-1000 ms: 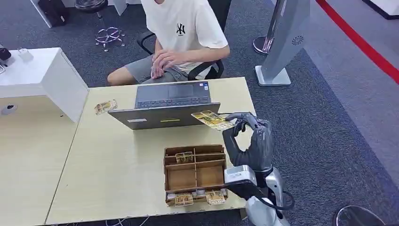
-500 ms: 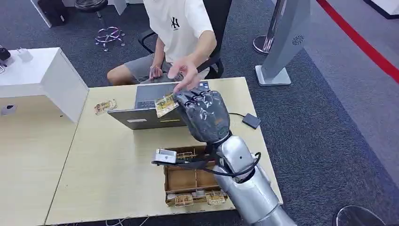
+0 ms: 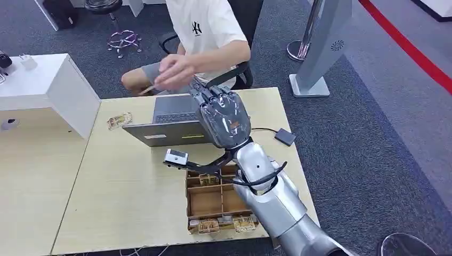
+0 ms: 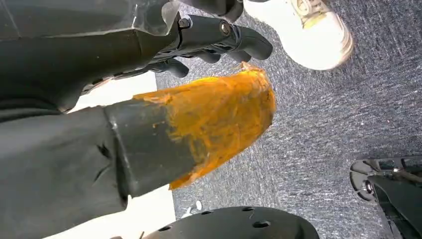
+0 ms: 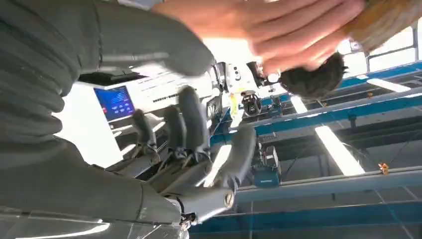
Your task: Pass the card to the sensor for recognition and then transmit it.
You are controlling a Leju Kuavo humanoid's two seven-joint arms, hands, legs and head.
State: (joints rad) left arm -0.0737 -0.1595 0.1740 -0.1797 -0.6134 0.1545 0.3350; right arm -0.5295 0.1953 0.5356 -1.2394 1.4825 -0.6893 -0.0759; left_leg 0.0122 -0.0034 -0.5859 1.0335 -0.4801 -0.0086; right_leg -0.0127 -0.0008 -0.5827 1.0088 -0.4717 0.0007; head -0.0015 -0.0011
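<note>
My right hand [image 3: 221, 116] is raised above the laptop [image 3: 176, 120] with its fingers [image 5: 191, 119] spread and nothing in it. A person's hand [image 3: 175, 69] is just beyond it, blurred. In the right wrist view that person's hand [image 5: 278, 30] holds the yellowish card [image 5: 393, 17]. The small black sensor [image 3: 285, 137] lies on the table to the right of the laptop, with a cable running to it. My left hand [image 4: 199, 84] hangs over the carpet, its orange-taped thumb apart from the dark fingers and nothing between them.
A wooden card box [image 3: 218, 200] with several cards stands near the table's [image 3: 117, 181] front edge, under my right forearm. One loose card [image 3: 119, 120] lies left of the laptop. A person sits behind the table. A white desk [image 3: 48, 85] adjoins at left.
My right hand carried the card from over the sensor up and left to the person. The person took it and drew their hand away to the left; my hand is now empty.
</note>
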